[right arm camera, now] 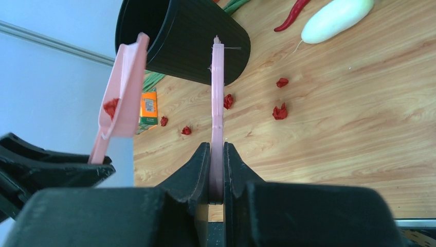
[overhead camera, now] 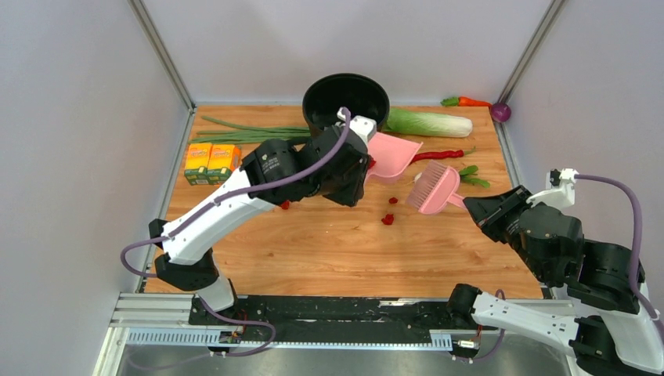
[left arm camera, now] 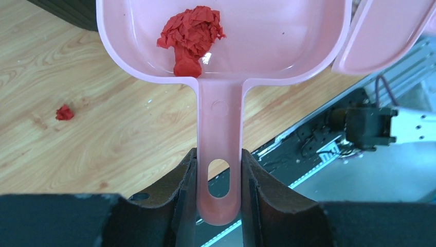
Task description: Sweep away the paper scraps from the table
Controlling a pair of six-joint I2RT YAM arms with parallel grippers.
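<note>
My left gripper [left arm camera: 218,175] is shut on the handle of the pink dustpan [left arm camera: 267,36], held lifted and tilted beside the black bucket [overhead camera: 346,98]. A clump of red paper scraps [left arm camera: 191,36] lies in the pan. My right gripper [right arm camera: 216,175] is shut on the handle of the pink brush [right arm camera: 218,92], which hovers right of the dustpan [overhead camera: 391,153] in the top view [overhead camera: 434,190]. Loose red scraps lie on the table [overhead camera: 329,251]: two near the brush [overhead camera: 387,219], one under the left arm [overhead camera: 285,205], and several in the right wrist view [right arm camera: 280,111].
A napa cabbage [overhead camera: 429,122], a red chili [overhead camera: 442,154] and a white radish [overhead camera: 472,176] lie at the back right. Green onions [overhead camera: 250,131] and two orange juice boxes [overhead camera: 211,162] are at the back left. A carrot [overhead camera: 470,101] and a purple onion [overhead camera: 501,112] sit in the far right corner.
</note>
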